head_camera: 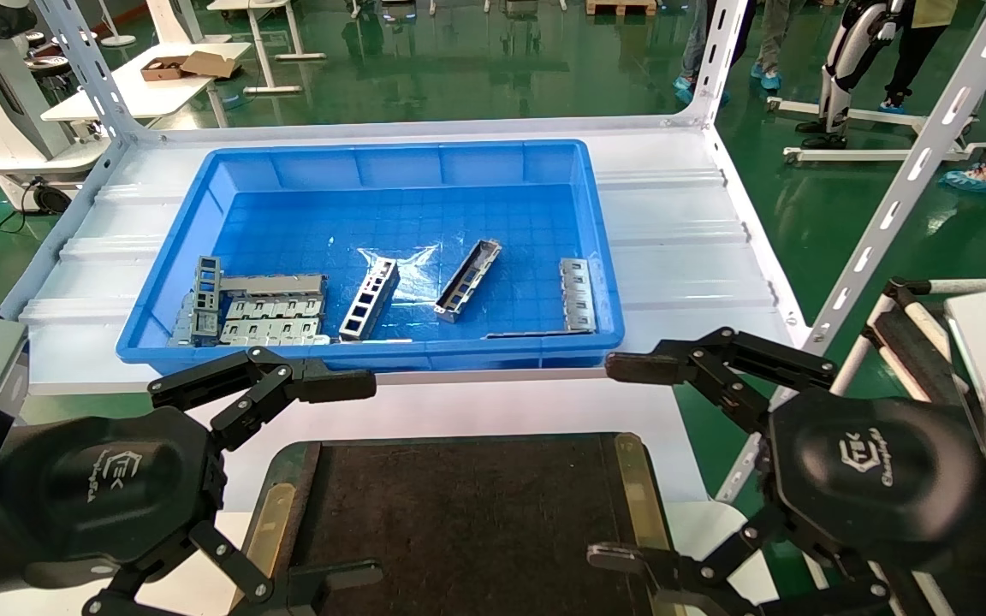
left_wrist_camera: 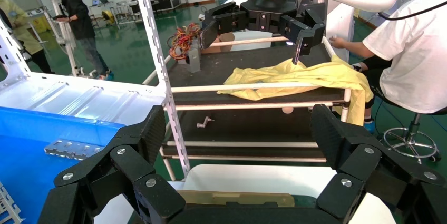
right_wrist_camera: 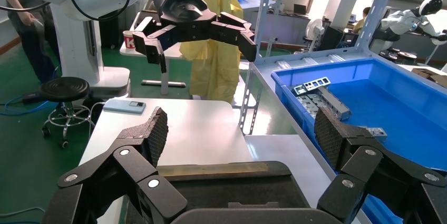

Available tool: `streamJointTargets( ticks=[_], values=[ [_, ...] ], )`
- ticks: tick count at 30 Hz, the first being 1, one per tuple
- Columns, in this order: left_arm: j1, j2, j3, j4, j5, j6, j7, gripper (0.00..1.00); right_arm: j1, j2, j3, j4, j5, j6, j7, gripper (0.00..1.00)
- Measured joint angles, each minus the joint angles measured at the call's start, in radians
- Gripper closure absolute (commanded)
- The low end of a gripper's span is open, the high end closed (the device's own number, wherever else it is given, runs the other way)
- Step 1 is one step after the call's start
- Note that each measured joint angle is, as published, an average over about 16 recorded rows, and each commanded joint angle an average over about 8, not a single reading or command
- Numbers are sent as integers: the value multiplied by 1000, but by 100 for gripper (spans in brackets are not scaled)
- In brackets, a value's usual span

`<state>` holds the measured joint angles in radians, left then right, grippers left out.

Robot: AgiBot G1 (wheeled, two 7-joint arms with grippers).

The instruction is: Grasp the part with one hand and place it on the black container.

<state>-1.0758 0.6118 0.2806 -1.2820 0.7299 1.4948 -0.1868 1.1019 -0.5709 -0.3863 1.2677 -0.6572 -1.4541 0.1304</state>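
Nothing picked yet. Part (head_camera: 467,280) lying loose on the floor of the blue bin (head_camera: 159,282), right of centre, tilted diagonally, channel side up; clear of its neighbours, so probably the easiest piece to reach from above. Wider ladder strip (head_camera: 369,299) just to its left, stack of flat slotted plates (head_camera: 270,318) toward the bin's near-left corner, one more plate (head_camera: 578,293) against the right wall. Bin set on the white shelf beyond the desk, between the rack uprights.

Black container (head_camera: 459,513) at the near edge of the desk, centred between both arms, brass strips along its two sides, top bare. Sits close in, likely so the drop is a short pull-back from the bin.

Left hand (head_camera: 337,486) released, fingers spread wide, hovering over the container's near-left corner. Right hand (head_camera: 630,462) likewise released and spread, over the near-right corner. Both empty, both short of the bin's front wall. Looks like a ready pose.

Judgement: right hand nearer to the part; next move would be a reach over the front wall and a descent across the part's narrow width.
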Motion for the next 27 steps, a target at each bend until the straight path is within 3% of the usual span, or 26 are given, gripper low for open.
streamJointTargets(
  ticks=[27],
  values=[
    [0,0,0,0,0,0,0,0,0,0,0,0,0,0,0,0]
  ],
)
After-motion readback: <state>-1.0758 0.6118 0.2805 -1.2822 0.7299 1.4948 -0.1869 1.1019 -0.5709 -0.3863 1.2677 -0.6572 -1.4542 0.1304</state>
